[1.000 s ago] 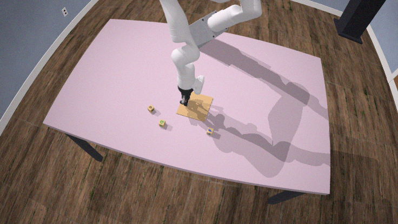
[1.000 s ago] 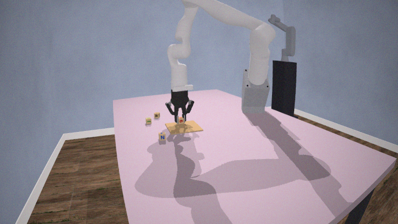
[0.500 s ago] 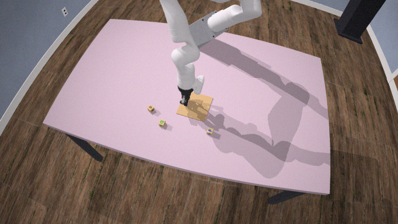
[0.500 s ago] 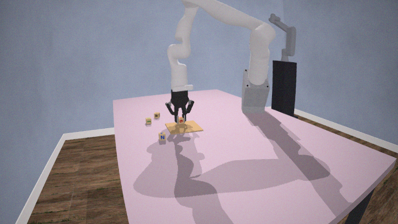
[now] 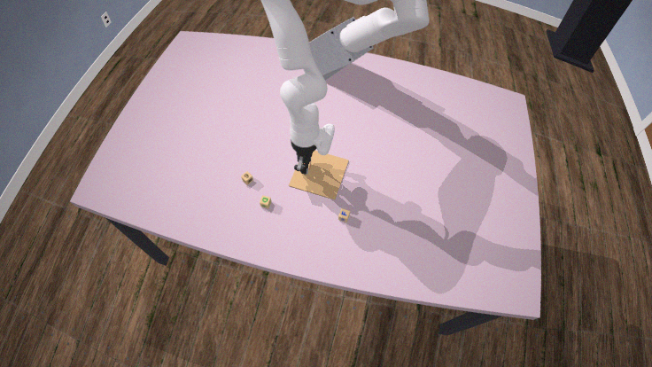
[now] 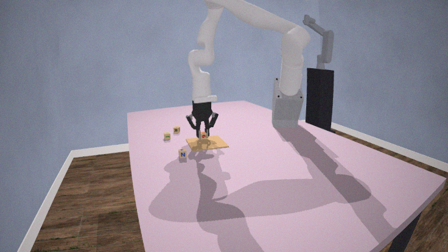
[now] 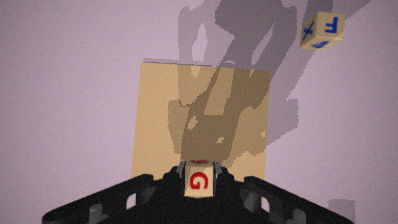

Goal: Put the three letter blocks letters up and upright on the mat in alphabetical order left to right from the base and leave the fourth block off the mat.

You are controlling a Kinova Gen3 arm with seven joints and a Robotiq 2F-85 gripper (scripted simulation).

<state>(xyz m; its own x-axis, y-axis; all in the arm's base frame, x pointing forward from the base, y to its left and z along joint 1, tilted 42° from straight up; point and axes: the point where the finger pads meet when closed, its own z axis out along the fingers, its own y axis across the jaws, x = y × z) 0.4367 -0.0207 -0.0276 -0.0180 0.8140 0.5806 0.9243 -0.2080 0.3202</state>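
Note:
My gripper [image 7: 199, 171] is shut on a wooden block with a red G [image 7: 199, 182]. It holds the block low over the near-left part of the tan mat [image 5: 319, 175]; the block also shows in the side view [image 6: 203, 135] just above the mat [image 6: 207, 143]. A block with a blue F on top [image 5: 344, 214] lies on the table off the mat, and shows at the top right of the wrist view [image 7: 322, 30]. A block with a green letter [image 5: 266, 201] and another block [image 5: 246, 177] lie left of the mat.
The arm's base [image 6: 286, 103] stands at the far side of the table. A black column [image 6: 319, 98] stands beyond the table's edge.

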